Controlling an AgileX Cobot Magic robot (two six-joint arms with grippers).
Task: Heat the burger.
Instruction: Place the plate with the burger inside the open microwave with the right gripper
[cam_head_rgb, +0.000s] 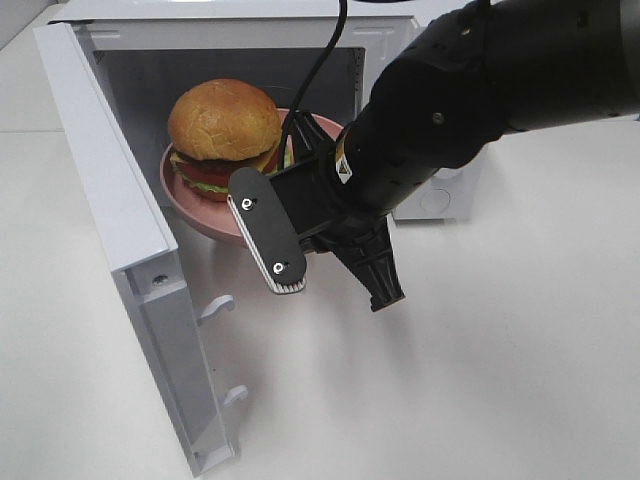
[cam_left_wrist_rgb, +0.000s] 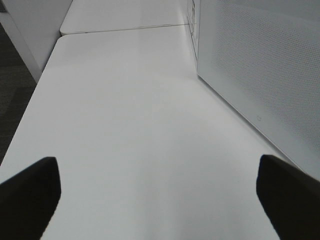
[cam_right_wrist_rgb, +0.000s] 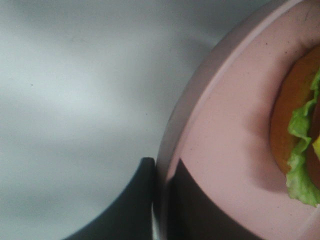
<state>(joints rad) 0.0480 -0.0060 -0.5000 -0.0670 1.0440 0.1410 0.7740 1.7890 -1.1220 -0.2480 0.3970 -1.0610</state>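
Note:
The burger (cam_head_rgb: 224, 122), with a brown bun, lettuce and cheese, sits on a round pink plate (cam_head_rgb: 196, 203) in the mouth of the open white microwave (cam_head_rgb: 250, 35). My right gripper (cam_head_rgb: 303, 137) reaches in from the right. It is shut on the plate's rim (cam_right_wrist_rgb: 172, 125), one finger (cam_right_wrist_rgb: 127, 212) outside the rim and one inside. The burger's edge (cam_right_wrist_rgb: 295, 125) shows close by in the right wrist view. My left gripper (cam_left_wrist_rgb: 160, 200) is open over bare white table with nothing between its fingertips. It does not show in the exterior high view.
The microwave door (cam_head_rgb: 110, 200) stands swung open on the left, its latch hooks (cam_head_rgb: 215, 308) facing the table. In the left wrist view a white perforated panel (cam_left_wrist_rgb: 260, 65) of the microwave stands near my left gripper. The table's edge (cam_left_wrist_rgb: 30, 100) drops off beside dark floor.

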